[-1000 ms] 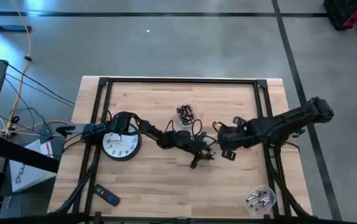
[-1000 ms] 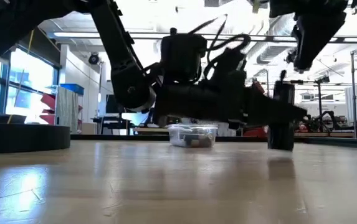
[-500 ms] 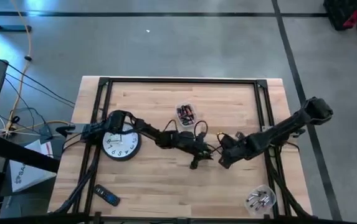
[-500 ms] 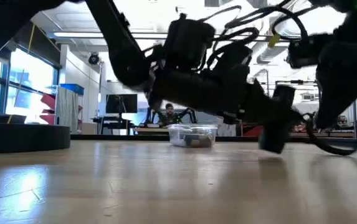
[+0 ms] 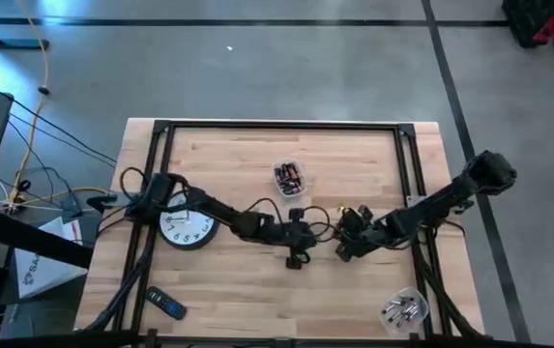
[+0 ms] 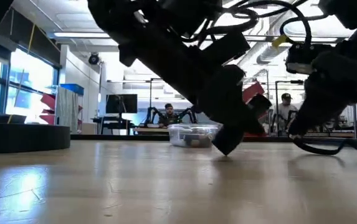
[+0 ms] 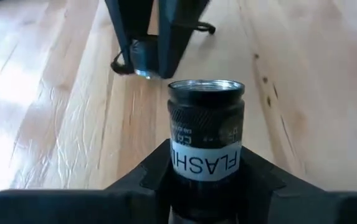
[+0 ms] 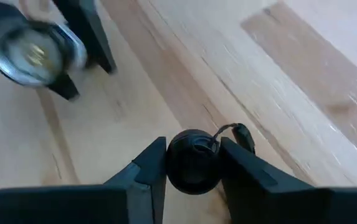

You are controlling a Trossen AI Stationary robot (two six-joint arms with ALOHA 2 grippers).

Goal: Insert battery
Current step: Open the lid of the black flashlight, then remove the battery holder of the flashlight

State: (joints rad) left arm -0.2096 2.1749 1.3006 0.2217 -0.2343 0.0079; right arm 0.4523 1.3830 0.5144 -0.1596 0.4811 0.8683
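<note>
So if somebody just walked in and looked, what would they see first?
Probably the two dark arms meeting in the middle of the wooden table. The left gripper is shut on a black flashlight with its open end pointing up, and the right gripper is shut on a round black cap close beside it. After that, the wall clock lying flat at the table's left side.

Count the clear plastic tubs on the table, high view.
2. One tub of batteries sits at the table's centre toward the far edge, beyond both arms. The other tub sits at the near right corner, holding silvery cells. None looks hidden, though the arms cover some of the tabletop.
</note>
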